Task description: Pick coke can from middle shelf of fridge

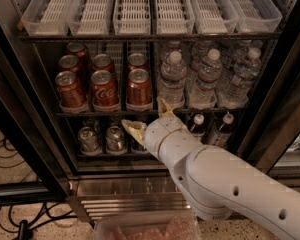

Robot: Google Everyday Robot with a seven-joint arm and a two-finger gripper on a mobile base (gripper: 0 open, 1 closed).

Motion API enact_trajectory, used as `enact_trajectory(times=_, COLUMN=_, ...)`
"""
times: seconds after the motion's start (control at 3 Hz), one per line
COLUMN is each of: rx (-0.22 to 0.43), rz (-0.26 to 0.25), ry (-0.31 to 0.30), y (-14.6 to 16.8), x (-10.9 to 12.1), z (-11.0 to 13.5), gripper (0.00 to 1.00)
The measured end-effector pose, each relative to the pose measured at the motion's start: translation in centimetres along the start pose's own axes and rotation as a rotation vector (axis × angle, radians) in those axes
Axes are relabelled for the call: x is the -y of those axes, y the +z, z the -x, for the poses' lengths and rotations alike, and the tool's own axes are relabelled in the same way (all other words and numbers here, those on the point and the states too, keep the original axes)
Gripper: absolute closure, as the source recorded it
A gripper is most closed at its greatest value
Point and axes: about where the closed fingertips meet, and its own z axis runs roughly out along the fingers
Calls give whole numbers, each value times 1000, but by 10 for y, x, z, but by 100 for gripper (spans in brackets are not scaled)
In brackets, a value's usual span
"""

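Several red coke cans stand in three lanes on the left half of the middle shelf (90,113) of the fridge (35,149). The front row holds three: left (70,90), middle (104,89) and right (139,87). My gripper (149,117) hangs just in front of the shelf's dark front rail, below and slightly right of the right front can. It is open and empty. One pale fingertip (132,129) points left below the rail. The other fingertip (165,106) points up beside the water bottles. It touches no can.
Clear water bottles (172,79) fill the right half of the middle shelf. White slotted trays (135,9) sit on the shelf above. Silver cans (88,139) and small bottles (222,126) stand on the shelf below. The ribbed steel base (125,204) and floor cables (10,159) lie low.
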Motion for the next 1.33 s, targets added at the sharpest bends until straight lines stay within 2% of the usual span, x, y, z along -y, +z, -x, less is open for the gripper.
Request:
enact_trajectory(times=0.33, rx=15, rz=-16, ry=-23, y=6, x=-5, z=-1, gripper=35)
enact_trajectory(times=0.67, rx=41, rz=-54, ry=-41, y=11, x=-5, z=-1, gripper=34)
enact_trajectory(times=1.33, rx=120, rz=-153, ry=-46, y=26, x=-4, z=7, gripper=35)
